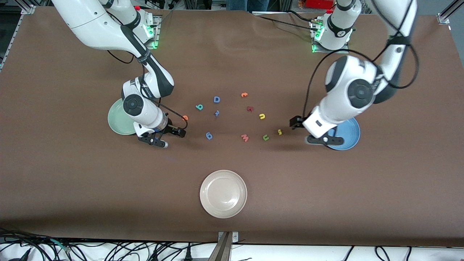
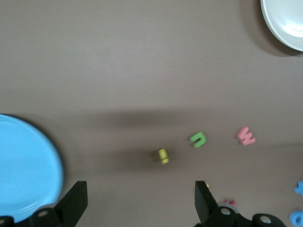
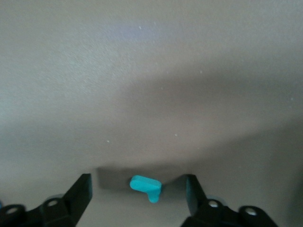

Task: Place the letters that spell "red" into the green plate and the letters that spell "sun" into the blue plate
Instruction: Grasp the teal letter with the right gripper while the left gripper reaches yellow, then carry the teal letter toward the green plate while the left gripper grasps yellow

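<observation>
My right gripper (image 1: 166, 137) (image 3: 137, 196) is low over the table beside the green plate (image 1: 116, 121), open, with the teal "r" (image 3: 147, 187) lying between its fingers and a gap on each side. The orange "e" (image 1: 185, 117) and the teal "d" (image 1: 199, 107) lie toward the table's middle. My left gripper (image 1: 308, 132) (image 2: 141, 203) hangs open and empty beside the blue plate (image 1: 348, 135) (image 2: 23, 170). Close by lie the yellow "s" (image 1: 279, 132) (image 2: 163, 155), the green "n" (image 1: 266, 137) (image 2: 198, 139) and the yellow "u" (image 1: 262, 116).
A whitish plate (image 1: 223, 193) (image 2: 286, 21) sits nearest the front camera. Other letters lie in the middle: a blue "D" (image 1: 216, 99), two small blue ones (image 1: 216, 113) (image 1: 209, 135), an orange one (image 1: 244, 95), a dark red one (image 1: 249, 108), a pink "w" (image 1: 245, 137) (image 2: 246, 135).
</observation>
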`<state>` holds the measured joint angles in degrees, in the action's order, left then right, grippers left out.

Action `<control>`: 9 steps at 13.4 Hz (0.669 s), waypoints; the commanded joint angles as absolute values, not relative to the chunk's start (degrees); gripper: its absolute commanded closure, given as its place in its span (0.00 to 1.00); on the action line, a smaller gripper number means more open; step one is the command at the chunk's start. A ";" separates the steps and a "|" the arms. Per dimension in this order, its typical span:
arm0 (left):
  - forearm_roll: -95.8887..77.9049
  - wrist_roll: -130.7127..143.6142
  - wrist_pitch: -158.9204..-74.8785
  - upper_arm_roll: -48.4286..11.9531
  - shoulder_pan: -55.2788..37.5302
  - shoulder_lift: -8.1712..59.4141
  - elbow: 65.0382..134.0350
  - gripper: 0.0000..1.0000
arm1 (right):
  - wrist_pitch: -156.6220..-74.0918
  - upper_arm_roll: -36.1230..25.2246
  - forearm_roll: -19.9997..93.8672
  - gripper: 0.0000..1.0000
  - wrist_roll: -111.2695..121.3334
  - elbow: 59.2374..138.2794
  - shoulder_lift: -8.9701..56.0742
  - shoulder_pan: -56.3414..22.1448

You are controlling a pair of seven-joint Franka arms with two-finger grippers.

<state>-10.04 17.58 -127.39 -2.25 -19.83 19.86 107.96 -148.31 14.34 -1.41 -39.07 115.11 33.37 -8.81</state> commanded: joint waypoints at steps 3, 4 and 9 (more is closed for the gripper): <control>-12.39 28.98 -138.23 -1.58 -23.37 23.98 112.50 0.00 | -149.15 13.80 -1.14 0.39 -39.73 116.89 32.61 -9.40; -12.39 30.40 -139.73 -1.58 -23.90 24.95 112.67 0.00 | -149.15 13.80 -1.23 0.44 -39.73 116.89 32.61 -9.40; -11.69 33.84 -144.66 -1.49 -25.84 30.23 112.33 0.01 | -148.97 13.80 -1.23 0.73 -39.64 116.98 32.61 -9.40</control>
